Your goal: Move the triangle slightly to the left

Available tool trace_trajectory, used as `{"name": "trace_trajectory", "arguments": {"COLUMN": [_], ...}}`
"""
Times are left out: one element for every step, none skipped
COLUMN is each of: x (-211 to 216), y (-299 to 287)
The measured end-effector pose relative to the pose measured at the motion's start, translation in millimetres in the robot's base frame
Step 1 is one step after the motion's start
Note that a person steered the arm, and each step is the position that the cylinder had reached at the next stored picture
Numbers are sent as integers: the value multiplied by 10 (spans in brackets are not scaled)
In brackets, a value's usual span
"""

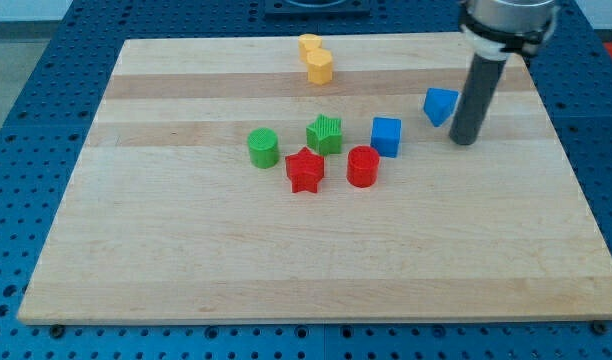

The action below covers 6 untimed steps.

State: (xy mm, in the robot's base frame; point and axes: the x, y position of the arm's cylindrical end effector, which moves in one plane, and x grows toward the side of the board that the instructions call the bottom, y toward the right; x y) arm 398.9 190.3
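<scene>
The blue triangle block point(440, 105) lies on the wooden board point(286, 260) at the view's upper right. My tip point(465, 139) is just to the right of it and slightly lower, a small gap apart. A blue cube point(386, 136) sits to the left of the triangle and a little lower.
A green cylinder point(263, 147), a green star point(325, 134), a red star point(305, 170) and a red cylinder point(362, 166) cluster near the board's middle. Two yellow blocks point(315, 58) sit touching at the view's top edge.
</scene>
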Motion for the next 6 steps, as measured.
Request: {"name": "trace_trajectory", "arguments": {"x": [-182,-295,-359,-412,-506,-627], "y": [74,-28,-205,-327,-314,-292]}}
